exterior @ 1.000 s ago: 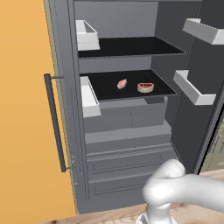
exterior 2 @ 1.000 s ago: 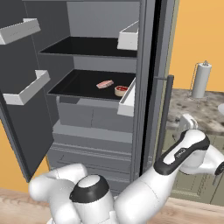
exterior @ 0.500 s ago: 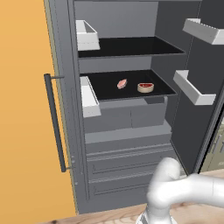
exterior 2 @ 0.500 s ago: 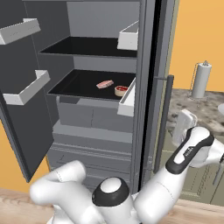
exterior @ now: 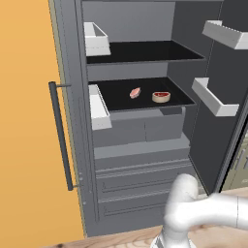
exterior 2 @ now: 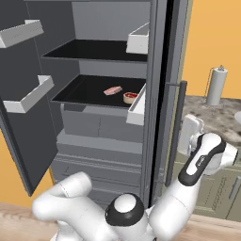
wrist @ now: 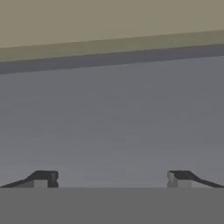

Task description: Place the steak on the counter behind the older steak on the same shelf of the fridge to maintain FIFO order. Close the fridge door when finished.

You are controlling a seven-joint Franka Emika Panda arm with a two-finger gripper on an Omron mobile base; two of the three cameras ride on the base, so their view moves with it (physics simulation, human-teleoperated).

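The salmon-pink steak (exterior: 135, 92) (exterior 2: 113, 90) lies on the lower black shelf (exterior: 116, 99) (exterior 2: 82, 92) of the open fridge (exterior: 140, 145). It sits just behind and to the left of the older steak (exterior: 161, 96) (exterior 2: 130, 97), which is round with a pale rim. My gripper (wrist: 111, 179) is open, its two fingertips far apart with nothing between them, facing a flat grey surface. In the right base view my forearm (exterior 2: 204, 157) reaches up beside the fridge's right door, in front of the counter (exterior 2: 207, 113).
Both fridge doors stand open: one with white bins (exterior: 215, 97) (exterior 2: 30, 94), the other with a long bar handle (exterior: 60, 135) (exterior 2: 175, 132) and a bin (exterior: 99, 109). An upper black shelf (exterior: 140, 51) and drawers (exterior: 140, 169) frame the lower shelf. A paper towel roll (exterior 2: 216, 86) stands on the counter.
My arm has swung further right and up beside the fridge's right door. Both steaks lie where they were. The gripper stays open.
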